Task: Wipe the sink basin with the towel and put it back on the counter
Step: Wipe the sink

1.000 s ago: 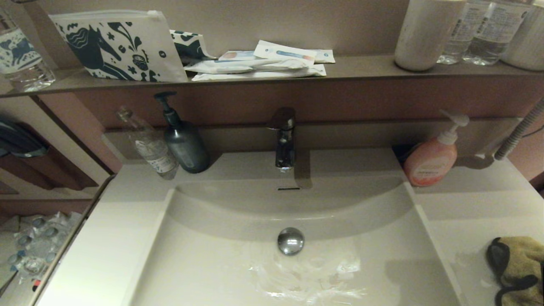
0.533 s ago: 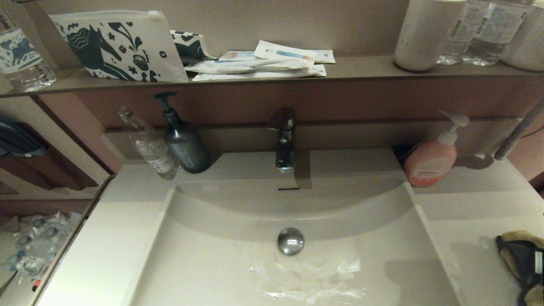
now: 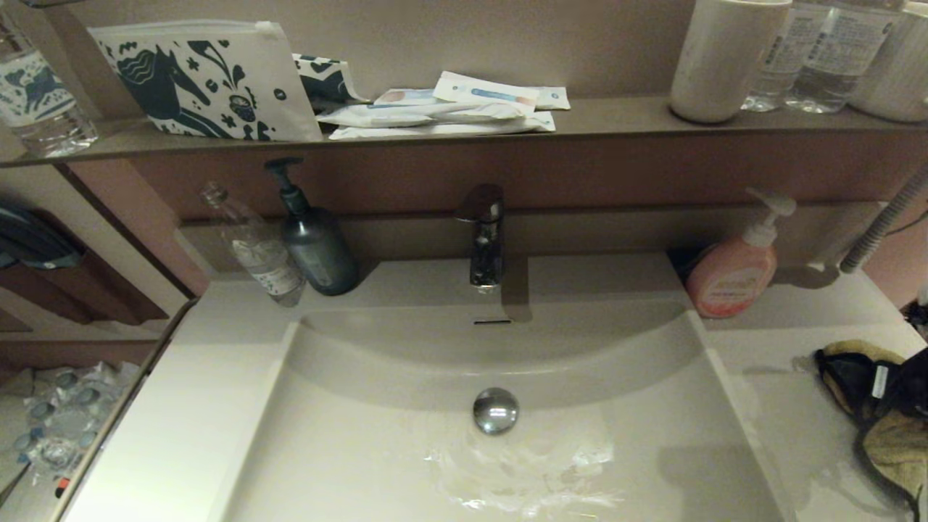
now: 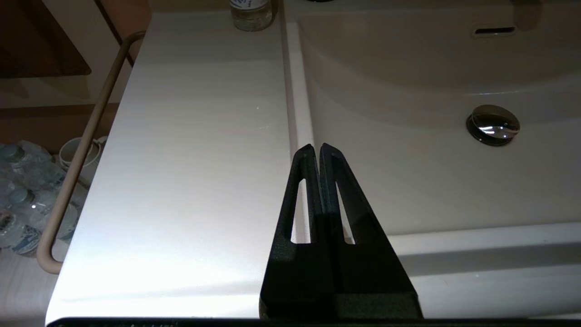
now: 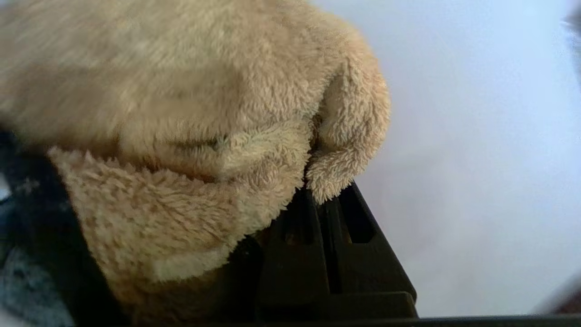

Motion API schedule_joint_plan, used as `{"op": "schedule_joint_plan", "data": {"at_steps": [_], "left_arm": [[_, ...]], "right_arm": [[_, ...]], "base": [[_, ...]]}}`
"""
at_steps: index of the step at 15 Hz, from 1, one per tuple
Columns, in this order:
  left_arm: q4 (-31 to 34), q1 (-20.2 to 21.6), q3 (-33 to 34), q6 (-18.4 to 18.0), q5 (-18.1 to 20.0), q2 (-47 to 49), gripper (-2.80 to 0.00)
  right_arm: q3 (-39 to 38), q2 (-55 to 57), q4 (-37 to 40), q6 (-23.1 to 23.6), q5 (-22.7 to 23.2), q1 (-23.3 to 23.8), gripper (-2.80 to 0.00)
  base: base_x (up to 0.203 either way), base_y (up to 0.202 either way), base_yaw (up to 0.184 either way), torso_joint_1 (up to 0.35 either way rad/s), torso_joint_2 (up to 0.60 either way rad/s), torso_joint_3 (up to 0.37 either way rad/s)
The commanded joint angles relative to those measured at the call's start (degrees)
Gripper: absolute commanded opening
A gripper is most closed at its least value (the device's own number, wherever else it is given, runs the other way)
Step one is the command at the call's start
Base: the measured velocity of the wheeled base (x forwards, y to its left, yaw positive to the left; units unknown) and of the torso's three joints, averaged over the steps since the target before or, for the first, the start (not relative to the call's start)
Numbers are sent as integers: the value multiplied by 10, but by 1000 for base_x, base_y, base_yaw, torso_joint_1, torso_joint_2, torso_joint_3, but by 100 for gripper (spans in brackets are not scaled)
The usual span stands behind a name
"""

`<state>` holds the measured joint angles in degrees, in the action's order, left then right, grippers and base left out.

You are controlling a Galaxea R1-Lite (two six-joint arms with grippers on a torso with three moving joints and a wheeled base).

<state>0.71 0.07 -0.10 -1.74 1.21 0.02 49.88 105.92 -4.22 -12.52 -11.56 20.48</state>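
Held the towel in the right gripper, jaws clenched on a fold at the cloth's edge. Located the towel on the table, well to the right of the sink basin and outside it, bunched over the right part of the counter. Parked the left gripper above the basin's left rim, jaws closed on nothing.

Noted wet smears across the basin floor, just in front of the drain plug. Judged from these that wiping was likely done and that the put-back step was in hand. Could not rule out a first pick-up from these views alone.

Next move, as judged: jaws kept shut on the cloth, carrying it back and left toward the basin's right rim. Risk: slide off the front edge if let go too near it.

Containers:
- Sink basin: held only the plug and the smears, no cloth.
- Dark pump bottle and clear bottle, back left: fill level not discernible.
- Pink pump bottle, back right: looked mostly full.
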Motion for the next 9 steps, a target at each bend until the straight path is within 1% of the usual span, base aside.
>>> {"op": "schedule_joint_plan", "data": {"at_steps": [1,4,7,9], "left_arm": [[0,0,0,0,0,1,-280],[0,0,0,0,0,1,-280],[0,0,0,0,0,1,-280],[0,0,0,0,0,1,-280]], "right_arm": [[15,1,2,-22,-1,-39,-280],[19,0,2,-76,-4,-118,-280],[20,3,7,-120,-29,-199,-280],[16,-10,43,-151,-38,-244,-280]], "base": [[0,0,0,0,0,0],[0,0,0,0,0,0],[0,0,0,0,0,0],[0,0,0,0,0,0]]}}
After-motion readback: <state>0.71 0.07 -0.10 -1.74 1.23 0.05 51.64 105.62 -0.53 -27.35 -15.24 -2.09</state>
